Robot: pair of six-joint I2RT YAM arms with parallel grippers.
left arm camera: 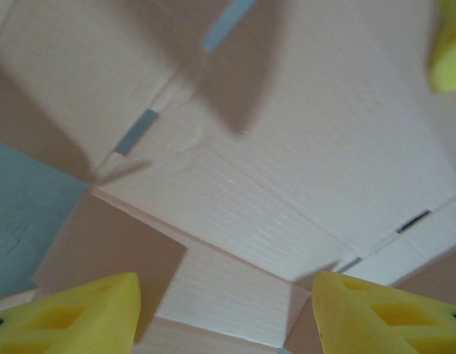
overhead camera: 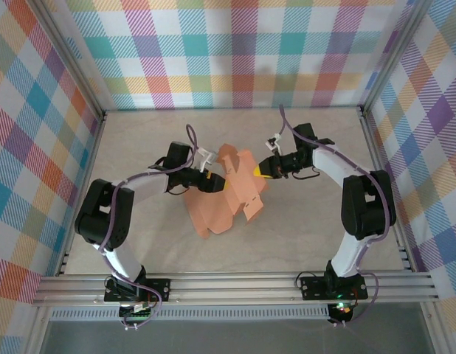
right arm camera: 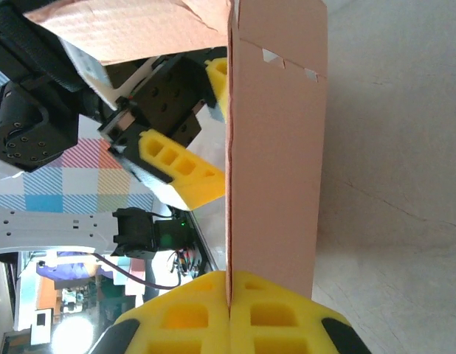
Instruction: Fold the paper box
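**Item: paper box, mid-fold, held between two arms**

Location. The paper box (overhead camera: 232,188), a salmon-orange die-cut sheet that is not yet closed into a box, sits at the middle of the table (overhead camera: 139,136), between the two arms. Its far part is lifted. Its near flap appears to trail down onto the surface.

Orientation. In the top view the long axis runs from the far side toward the arm bases, with the near end swung slightly left. In the right wrist view one panel stands on edge and its slotted end points away from the fingers.

Right gripper (right arm camera: 229,284). The yellow fingers are pressed together on the edge of that upright panel.

Left gripper (left arm camera: 224,284). The fingers are spread wide, with the creased inner face of the card just ahead of them. They grip nothing.

Step in hand, as judged: bending a panel along its score.

Handling notes:
- Keep the right pinch firm as the anchor.
- Bring the left fingers onto the panel beside the crease, not across it.
- Push squarely so that the thin card hinges on the score rather than buckling.
- Avoid pulling against the anchor, which could tear a slot.
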